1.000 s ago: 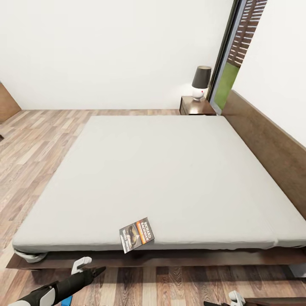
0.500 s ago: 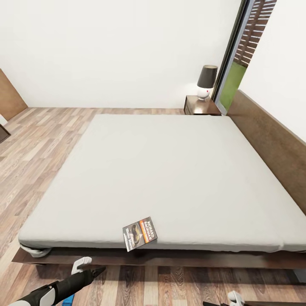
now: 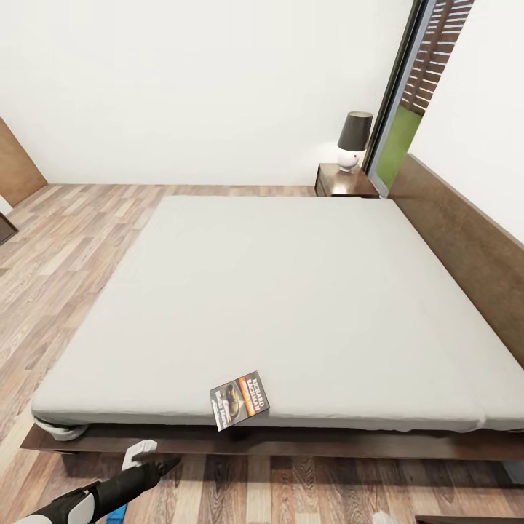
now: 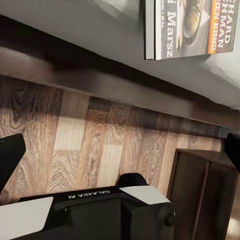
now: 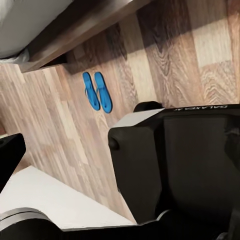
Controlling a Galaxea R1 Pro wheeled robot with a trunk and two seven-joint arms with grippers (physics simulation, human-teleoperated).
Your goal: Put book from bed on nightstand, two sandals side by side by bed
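Though barely overhanging, book (image 3: 239, 399) on bed (image 3: 291, 291), sandals (image 5: 97, 91) seemingly paired.

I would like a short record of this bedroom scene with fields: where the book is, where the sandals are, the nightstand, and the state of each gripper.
book: the book lies flat on the bed, at its near edge, one corner hanging slightly past it
sandals: the two sandals lie side by side on the plank floor, near the bed frame
nightstand: the nightstand stands beyond the bed's far corner, a lamp on top
left gripper: left gripper low before the bed, open, holding nothing
right gripper: open or shut cannot be told
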